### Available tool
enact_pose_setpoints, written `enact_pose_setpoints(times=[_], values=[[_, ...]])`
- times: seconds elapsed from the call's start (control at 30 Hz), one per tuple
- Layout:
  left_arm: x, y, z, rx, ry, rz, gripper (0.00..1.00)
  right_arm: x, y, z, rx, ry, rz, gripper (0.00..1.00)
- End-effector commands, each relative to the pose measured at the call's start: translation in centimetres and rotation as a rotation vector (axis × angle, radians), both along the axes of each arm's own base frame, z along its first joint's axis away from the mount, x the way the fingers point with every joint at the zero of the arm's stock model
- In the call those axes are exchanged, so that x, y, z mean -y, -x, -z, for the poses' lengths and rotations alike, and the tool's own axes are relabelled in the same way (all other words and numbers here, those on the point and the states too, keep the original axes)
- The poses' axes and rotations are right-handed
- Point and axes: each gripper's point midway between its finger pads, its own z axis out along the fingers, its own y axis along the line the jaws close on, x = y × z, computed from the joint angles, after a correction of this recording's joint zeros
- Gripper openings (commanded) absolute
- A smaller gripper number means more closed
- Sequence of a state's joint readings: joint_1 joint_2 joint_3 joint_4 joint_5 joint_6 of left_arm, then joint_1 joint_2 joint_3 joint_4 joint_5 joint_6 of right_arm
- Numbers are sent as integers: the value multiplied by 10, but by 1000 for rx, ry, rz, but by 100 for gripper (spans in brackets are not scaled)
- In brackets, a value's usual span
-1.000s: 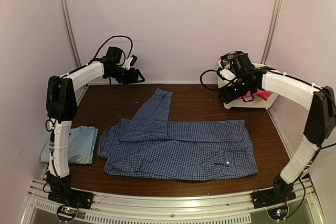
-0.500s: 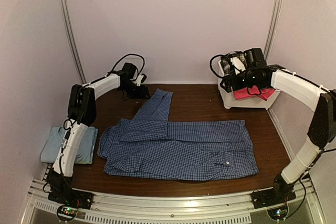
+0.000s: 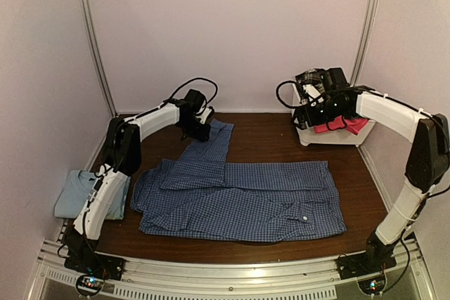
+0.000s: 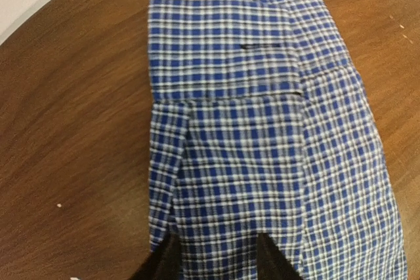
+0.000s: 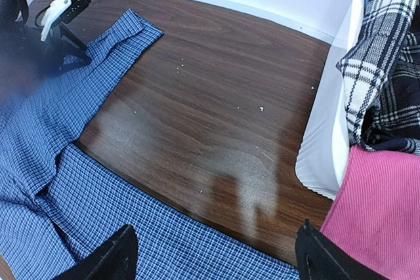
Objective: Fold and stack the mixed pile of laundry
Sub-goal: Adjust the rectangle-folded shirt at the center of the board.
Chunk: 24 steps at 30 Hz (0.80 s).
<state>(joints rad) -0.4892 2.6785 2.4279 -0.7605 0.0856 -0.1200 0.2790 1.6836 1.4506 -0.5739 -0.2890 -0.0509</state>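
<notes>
Under the left fingers [image 4: 164, 263], the blue check shirt's sleeve [image 4: 262, 149] lies flat.

My top cam sits high on the near side of the blue check shirt [image 3: 239, 198], looking down & fwd over all of it. Left wrist cam's v. close above the shirt's far sleeve cuff [image 4: 223, 44]. Right wrist cam's further off, to the shirt's right by the white basket [image 5: 328, 129], looking left across the table [image 5: 216, 116] at that same cuff, so all 3 views share it.
</notes>
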Motion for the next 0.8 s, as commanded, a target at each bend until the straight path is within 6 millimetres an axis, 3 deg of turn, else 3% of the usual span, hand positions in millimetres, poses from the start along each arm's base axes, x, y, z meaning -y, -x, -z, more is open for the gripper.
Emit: enact_pose_setpoints(times=[0.0,0.07,0.17,0.3,0.4,0.43,0.53,0.77], values=[[-31,12,39,-57,-195,-28,25,-6,2,-1,-40,-44,-9,82],[-25,13,29,-51,-164,-11,0,-11,4,4,-71,-72,-17,80],[-7,7,-9,10,-58,25,0,-21,7,10,-131,-130,-30,75],[-2,-1,-79,168,15,17,0,-31,12,12,-177,-202,-39,72],[-1,12,-117,226,59,48,0,-36,17,11,-194,-256,-42,70],[0,20,-137,258,72,66,0,-39,19,11,-201,-276,-45,69],[9,53,-156,299,77,132,0,-45,26,14,-245,-336,-43,67],[30,163,-160,335,57,349,0,-56,60,21,-344,-439,-50,65]])
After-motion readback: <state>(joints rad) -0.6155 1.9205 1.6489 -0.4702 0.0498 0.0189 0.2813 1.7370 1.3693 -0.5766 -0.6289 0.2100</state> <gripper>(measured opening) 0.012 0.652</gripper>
